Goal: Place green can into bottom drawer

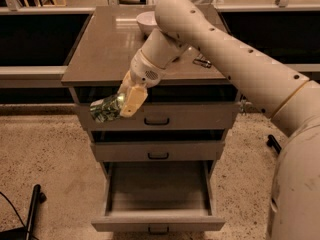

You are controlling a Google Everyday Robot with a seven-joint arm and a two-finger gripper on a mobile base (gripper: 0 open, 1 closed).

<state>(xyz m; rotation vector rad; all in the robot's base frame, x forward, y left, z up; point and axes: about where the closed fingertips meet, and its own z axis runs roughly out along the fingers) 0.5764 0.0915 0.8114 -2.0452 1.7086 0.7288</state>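
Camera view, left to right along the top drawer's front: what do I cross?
Left to right: green can, held in front of the top drawer → gripper, shut on the can → the drawer's dark handle.

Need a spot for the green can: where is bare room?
Bottom drawer: bare wall to wall. Cabinet top: free left of the white bowl, crowded under the arm. The gripper, holding the green can, hangs before the top drawer.

Warm, dim light falls on a speckled beige floor (50,174). A grey-brown table (100,49) stands before long dark recesses (35,39) edged by pale rails (30,74). The gripper (117,109) hangs just off its front left edge, clasping the green can (102,111).
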